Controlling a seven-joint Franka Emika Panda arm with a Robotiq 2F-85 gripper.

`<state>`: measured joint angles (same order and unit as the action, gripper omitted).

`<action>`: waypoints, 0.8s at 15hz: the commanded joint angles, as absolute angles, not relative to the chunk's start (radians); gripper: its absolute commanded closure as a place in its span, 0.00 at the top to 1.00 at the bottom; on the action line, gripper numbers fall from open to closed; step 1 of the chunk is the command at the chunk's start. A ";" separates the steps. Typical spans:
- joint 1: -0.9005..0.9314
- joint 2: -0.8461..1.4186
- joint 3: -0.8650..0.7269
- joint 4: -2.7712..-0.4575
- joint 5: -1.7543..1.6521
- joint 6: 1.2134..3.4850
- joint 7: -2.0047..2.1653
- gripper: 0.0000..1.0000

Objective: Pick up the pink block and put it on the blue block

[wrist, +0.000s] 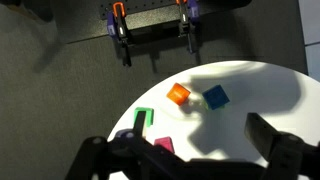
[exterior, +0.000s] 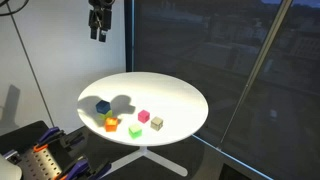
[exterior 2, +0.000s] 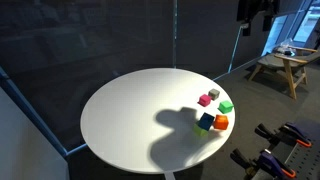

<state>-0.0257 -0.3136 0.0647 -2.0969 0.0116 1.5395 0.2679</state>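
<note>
The pink block [exterior: 144, 116] sits on the round white table [exterior: 180, 95] between a green cube [exterior: 135, 130] and a beige cube [exterior: 157, 122]. The blue block [exterior: 103, 107] stands near the table's edge, next to an orange cube [exterior: 111, 122]. Both exterior views show them: pink [exterior 2: 205, 100], blue [exterior 2: 206, 121]. In the wrist view the pink block [wrist: 164, 146] is partly hidden by a finger, and the blue block [wrist: 215, 97] lies beside the orange cube [wrist: 178, 95]. My gripper [exterior: 100, 22] hangs high above the table, open and empty [wrist: 200, 160].
A rack of clamps with orange handles [wrist: 150, 25] stands on the floor beside the table. A wooden armchair [exterior 2: 283, 68] is off to one side. Dark glass walls [exterior: 230, 60] surround the table. The arm's shadow [exterior 2: 175, 130] falls across the table.
</note>
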 commanded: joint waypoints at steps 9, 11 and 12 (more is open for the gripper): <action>-0.021 -0.310 0.060 -2.090 0.011 1.537 0.271 1.00; -0.022 -0.298 0.055 -2.074 0.021 1.538 0.268 1.00; -0.022 -0.291 0.052 -2.064 0.028 1.538 0.265 1.00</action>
